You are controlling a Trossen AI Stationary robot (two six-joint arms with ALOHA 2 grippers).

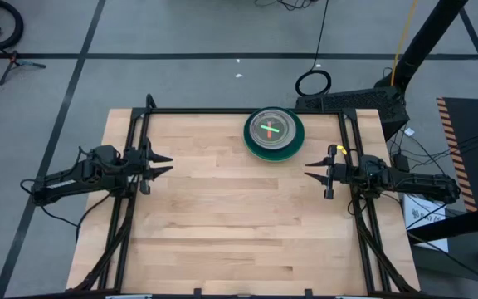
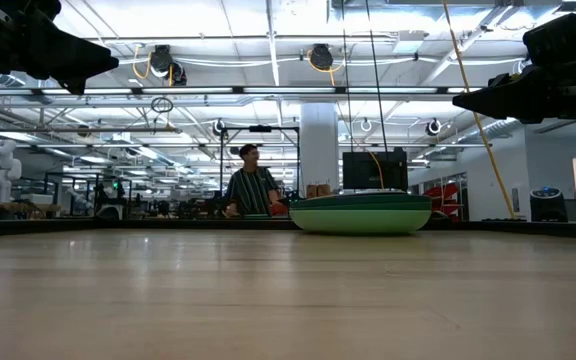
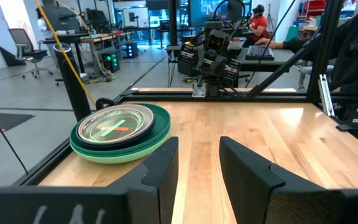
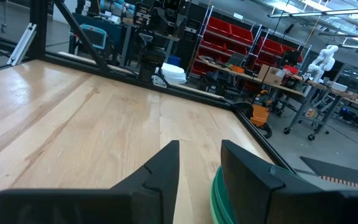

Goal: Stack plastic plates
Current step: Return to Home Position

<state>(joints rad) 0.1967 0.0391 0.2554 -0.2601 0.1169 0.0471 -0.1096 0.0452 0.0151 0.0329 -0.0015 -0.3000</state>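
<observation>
A: From above, where is everything?
B: The stack of plastic plates (image 1: 274,133) sits at the far edge of the table (image 1: 231,224), right of centre. The left gripper (image 1: 166,164) is at the left edge and the right gripper (image 1: 312,170) at the right edge. They point towards each other, both nearer than the stack. The right one is the closer, yet neither touches it.

A: And fingers?
B: Spread on both, nothing between them.

A: The low view?
B: The stack rests flat on the wood, with its widest green plates at the bottom. Both grippers hang high in the upper corners, well above it. A person (image 2: 251,188) stands in the room behind.

A: Left wrist view?
B: Its own two fingers stand apart with bare tabletop in the gap. The stack lies ahead and off to one side, and the right arm is across the table.

A: Right wrist view?
B: Its fingers are parted and empty too. Only a green rim of the stack peeks out just beside one finger.
</observation>
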